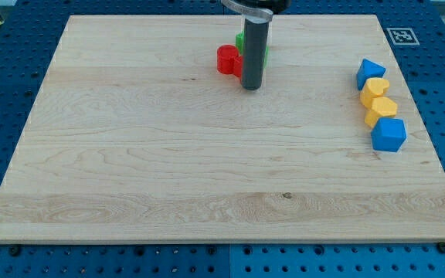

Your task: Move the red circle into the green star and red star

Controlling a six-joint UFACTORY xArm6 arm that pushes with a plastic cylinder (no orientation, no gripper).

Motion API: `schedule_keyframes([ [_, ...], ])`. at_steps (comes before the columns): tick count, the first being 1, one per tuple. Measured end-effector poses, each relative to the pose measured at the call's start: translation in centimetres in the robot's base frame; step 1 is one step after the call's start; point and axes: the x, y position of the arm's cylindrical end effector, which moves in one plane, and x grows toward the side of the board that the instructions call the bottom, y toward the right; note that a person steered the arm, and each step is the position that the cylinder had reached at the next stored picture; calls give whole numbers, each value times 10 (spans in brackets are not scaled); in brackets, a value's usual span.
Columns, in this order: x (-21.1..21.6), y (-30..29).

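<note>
1. Rod first: you see the straight dark rod descend from 12 o'clock, and my tip (252, 86) rests on the pale wooden board (168, 170) at about 12 o'clock from board centre. No gripper exists here, so nothing opens, closes or holds; my tip can only shove.
2. Your red block (227, 59) sits just beside the rod at its 10 o'clock. Its outline is too blurred for you to tell circle from star.
3. A green block (241, 40) shows at 12 o'clock of the tip, mostly hidden behind the rod; its shape is unreadable. You cannot tell whether a 2nd red piece is hidden there.
4. Well apart, at 3 o'clock, you have 1 column: blue block (369, 72), 2 yellow blocks (375, 89) (381, 110), then another blue block (388, 134), each touching the next.
5. Handling judgement: the red piece looks light, rigid and smooth, so it should slide readily and may spin off. Press low on the side facing away from the green block, through its middle.
</note>
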Motion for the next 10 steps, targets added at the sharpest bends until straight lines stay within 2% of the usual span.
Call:
schedule_keyframes([
  [1, -13, -1],
  [3, -26, -73],
  [4, -37, -80],
  [6, -53, -81],
  [8, -28, -74],
  [10, -52, -64],
])
